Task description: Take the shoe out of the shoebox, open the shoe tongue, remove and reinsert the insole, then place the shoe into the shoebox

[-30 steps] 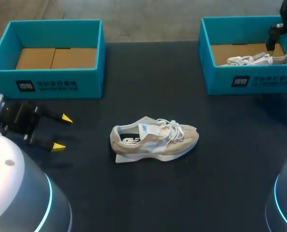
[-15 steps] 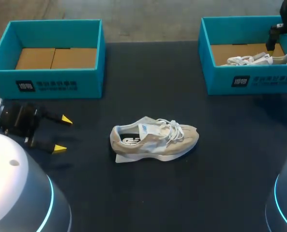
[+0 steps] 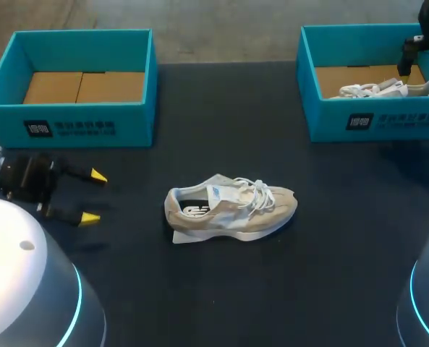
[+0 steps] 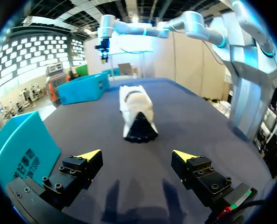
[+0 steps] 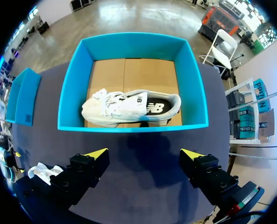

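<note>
Facing beige shoe [image 3: 230, 212] heel, left gripper [image 3: 94, 196] apart, seemingly lined for grasp; right gripper [image 5: 144, 154] apart above far-right shoebox [image 5: 75, 88], white shoe [image 5: 129, 107] inside.

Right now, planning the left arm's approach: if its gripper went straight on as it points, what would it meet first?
Most likely the shoe on the table, heel end first. Only bare table lies between the open left gripper and it; how high the fingers would strike is unclear.
</note>
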